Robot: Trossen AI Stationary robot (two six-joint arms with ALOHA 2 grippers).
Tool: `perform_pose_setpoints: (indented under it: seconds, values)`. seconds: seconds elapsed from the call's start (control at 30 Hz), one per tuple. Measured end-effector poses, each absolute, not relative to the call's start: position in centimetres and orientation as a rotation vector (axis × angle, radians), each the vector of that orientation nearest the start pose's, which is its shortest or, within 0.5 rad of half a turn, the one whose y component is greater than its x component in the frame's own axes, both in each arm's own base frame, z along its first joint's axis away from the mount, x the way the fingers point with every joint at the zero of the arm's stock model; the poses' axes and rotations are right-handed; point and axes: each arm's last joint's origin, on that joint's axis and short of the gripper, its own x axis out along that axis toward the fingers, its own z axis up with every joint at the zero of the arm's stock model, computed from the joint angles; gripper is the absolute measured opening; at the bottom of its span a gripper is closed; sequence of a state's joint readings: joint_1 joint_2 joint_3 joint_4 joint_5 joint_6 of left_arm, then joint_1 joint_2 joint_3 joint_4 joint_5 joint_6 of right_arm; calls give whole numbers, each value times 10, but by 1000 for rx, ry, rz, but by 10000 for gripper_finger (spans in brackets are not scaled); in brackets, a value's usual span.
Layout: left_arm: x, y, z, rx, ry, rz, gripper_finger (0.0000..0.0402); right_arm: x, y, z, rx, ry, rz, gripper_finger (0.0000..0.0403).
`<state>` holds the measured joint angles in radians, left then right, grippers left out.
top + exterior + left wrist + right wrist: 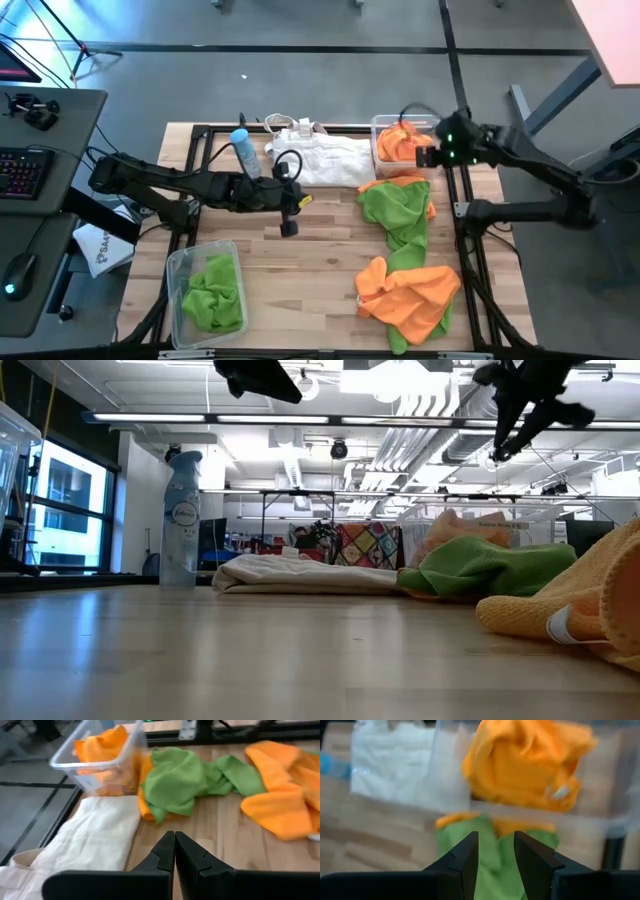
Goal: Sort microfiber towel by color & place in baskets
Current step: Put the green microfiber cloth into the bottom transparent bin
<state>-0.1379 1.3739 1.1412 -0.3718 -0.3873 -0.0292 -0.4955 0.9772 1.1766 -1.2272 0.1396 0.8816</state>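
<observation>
Orange and green towels (405, 255) lie in a heap on the table's right half. A green towel (212, 290) lies in the clear basket (178, 262) at the near left. An orange towel (530, 760) lies in the clear basket (380, 125) at the far right. My left gripper (290, 215) is shut and empty above the table's middle; it also shows in its wrist view (175, 855). My right gripper (495, 852) is open and empty, up above the far-right basket (600, 815) and the green towel (492, 850) in front of it.
A white fabric bag (325, 160) lies at the far middle, with a spray bottle (245, 152) to its left. Bare wood lies between the left basket and the towel heap.
</observation>
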Motion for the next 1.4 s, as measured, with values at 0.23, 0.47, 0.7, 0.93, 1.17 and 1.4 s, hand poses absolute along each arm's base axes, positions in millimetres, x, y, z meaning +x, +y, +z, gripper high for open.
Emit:
perform_pose_setpoints:
  seconds: [0.23, 0.47, 0.7, 0.93, 1.17, 1.4]
  values:
    - [297, -32, 309, 141, 600, 169, 0, 153, -27, 342, 960, 716, -973, 121]
    - [297, -32, 309, 148, 601, 159, 0, 173, 5, 321, 646, 1020, -855, 121]
    - [297, -33, 309, 147, 602, 130, 0, 177, 14, 287, 598, 1249, -801, 121]
    - [297, -33, 309, 146, 603, 130, 0, 182, 14, 238, 538, 1237, -653, 121]
    - [297, -33, 309, 139, 602, 132, 0, 170, 8, 199, 519, 1309, -699, 121]
    - [297, -33, 309, 139, 602, 132, 0, 176, 9, 177, 548, 1197, -646, 110]
